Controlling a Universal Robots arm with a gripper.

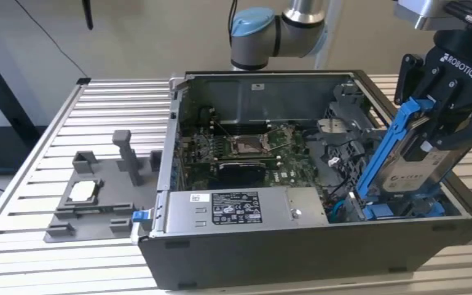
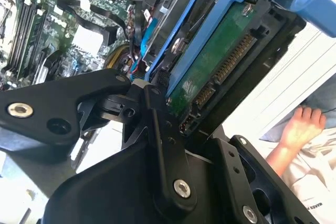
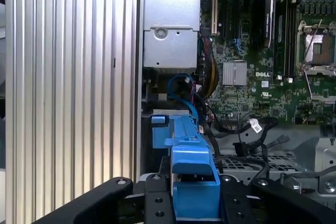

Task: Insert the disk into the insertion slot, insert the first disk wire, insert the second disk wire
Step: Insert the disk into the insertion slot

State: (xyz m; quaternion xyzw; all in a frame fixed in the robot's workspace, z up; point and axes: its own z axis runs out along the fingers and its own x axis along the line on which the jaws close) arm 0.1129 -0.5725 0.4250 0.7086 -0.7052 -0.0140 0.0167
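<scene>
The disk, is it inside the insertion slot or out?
Out: the gripper holds the disk tilted above the insertion slot.

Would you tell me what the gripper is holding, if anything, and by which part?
The gripper holds the disk, clamped near its upper end; the disk hangs tilted below it.

disk (image 1: 408, 171) upper half behind tool (image 1: 434, 123), arm (image 1: 281, 27) cropped

The disk (image 1: 408, 175) leans over the insertion slot (image 1: 404, 208), at the exterior view's right of the power-supply box (image 1: 244, 209).
</scene>
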